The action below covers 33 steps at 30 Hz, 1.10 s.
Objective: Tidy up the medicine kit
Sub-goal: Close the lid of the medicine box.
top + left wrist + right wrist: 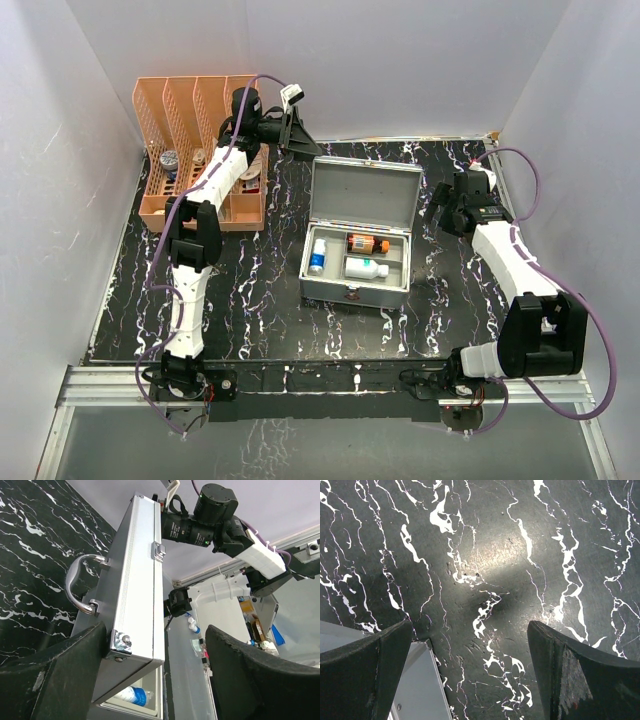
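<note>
Top external shows both arms extended beside the medicine kit, jaws spread.

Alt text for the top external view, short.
An open silver medicine kit, lid upright, sits centre-frame holding three bottles. The left claw hangs open behind the lid, near an orange rack; the right claw hangs open right of the kit.

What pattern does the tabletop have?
The tabletop is black with white marble-like veins, clearest in the right wrist view.

medicine kit: 1 | bottles in it: 3 | orange rack: 1
</note>
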{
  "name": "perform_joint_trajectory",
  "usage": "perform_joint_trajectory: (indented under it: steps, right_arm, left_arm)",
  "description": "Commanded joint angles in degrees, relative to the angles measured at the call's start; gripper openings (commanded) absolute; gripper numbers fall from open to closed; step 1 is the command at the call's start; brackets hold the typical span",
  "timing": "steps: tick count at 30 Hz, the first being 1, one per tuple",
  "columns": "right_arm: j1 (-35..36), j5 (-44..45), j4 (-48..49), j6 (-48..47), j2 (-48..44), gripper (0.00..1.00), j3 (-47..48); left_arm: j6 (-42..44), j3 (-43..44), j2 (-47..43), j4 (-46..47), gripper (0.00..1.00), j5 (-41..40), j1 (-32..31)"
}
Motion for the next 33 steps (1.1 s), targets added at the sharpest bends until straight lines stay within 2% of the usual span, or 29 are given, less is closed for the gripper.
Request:
perform_joint_trajectory:
  steps: [1, 9, 25, 33]
  right_arm:
    - [-0.61, 2.12, 1.77, 0.66, -3.33, 0.98, -0.71]
    - [-0.99, 2.11, 1.55, 0.96, -4.93, 0.98, -2.05]
    - [-1.01, 1.83, 1.93, 0.97, -5.29, 0.98, -2.19]
    - [-1.01, 1.62, 2.20, 1.13, -5.35, 0.98, -2.67]
  left_arm:
    - [-2.10, -0.09, -5.98, 1.08, 0.78, 5.46, -1.23]
    - [-0.89, -2.99, -8.41, -0.73, 0.77, 4.54, -1.92]
    - [2.44, -3.44, -11.94, -6.62, 0.77, 3.16, -2.34]
    - [9.38, -2.33, -14.23, -17.78, 0.75, -0.88, -2.37]
